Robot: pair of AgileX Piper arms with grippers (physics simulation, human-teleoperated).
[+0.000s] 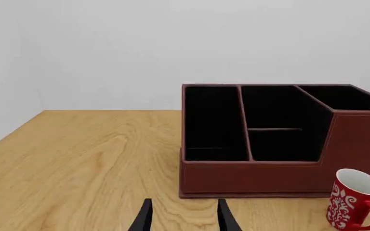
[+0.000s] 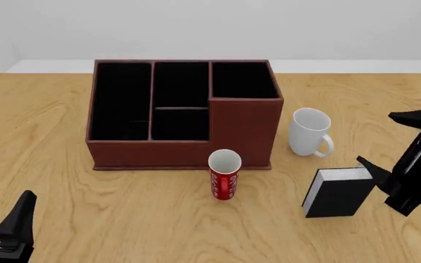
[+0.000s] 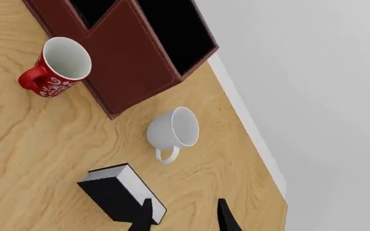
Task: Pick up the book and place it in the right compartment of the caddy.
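The black book (image 2: 337, 193) with white page edges stands upright on the table, right of the red mug; it also shows in the right wrist view (image 3: 115, 193). My right gripper (image 2: 375, 139) is open, just right of and above the book, one finger near its top right corner; in its wrist view (image 3: 183, 212) one finger overlaps the book's edge. The red-brown caddy (image 2: 174, 155) stands at the middle back, its right compartment (image 2: 243, 80) empty behind a tall front panel. My left gripper (image 2: 2, 204) is open and empty at the near left, facing the caddy (image 1: 249, 178).
A red patterned mug (image 2: 225, 175) stands right in front of the caddy's tall panel. A white mug (image 2: 310, 132) stands right of the caddy, just behind the book. A white wall rises behind the table's far edge.
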